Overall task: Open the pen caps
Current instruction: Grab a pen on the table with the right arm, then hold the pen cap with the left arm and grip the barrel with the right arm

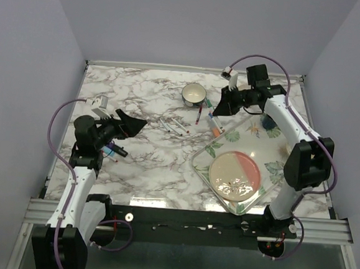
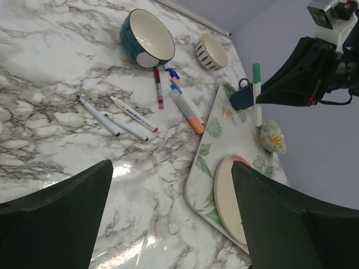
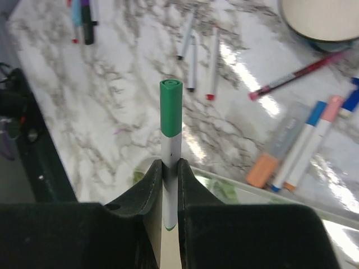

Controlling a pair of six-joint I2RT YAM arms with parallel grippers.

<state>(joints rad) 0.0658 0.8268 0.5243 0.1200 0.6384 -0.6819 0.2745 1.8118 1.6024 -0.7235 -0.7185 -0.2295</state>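
Note:
My right gripper (image 3: 170, 168) is shut on the white barrel of a marker pen. The pen points away from the wrist, and its green cap (image 3: 170, 106) is on the far end. From the left wrist view the same green cap (image 2: 256, 73) stands upright above the tray, in front of the right gripper (image 1: 221, 106). My left gripper (image 2: 173, 165) hangs open over bare marble at the left (image 1: 137, 123), with nothing between its fingers. Three thin white pens (image 2: 126, 124) with small red and black pen caps lie on the table (image 1: 174, 126). A red pen (image 2: 159, 88) lies beyond them.
A teal bowl (image 2: 147, 38) and a small striped bowl (image 2: 211, 51) stand at the back. Thick orange and blue markers (image 2: 188, 109) lie beside a leaf-print tray (image 1: 207, 150). The tray holds a pink-and-cream plate (image 1: 235, 175) and a small floral cup (image 2: 273, 136). More pens (image 1: 111, 148) lie by the left arm.

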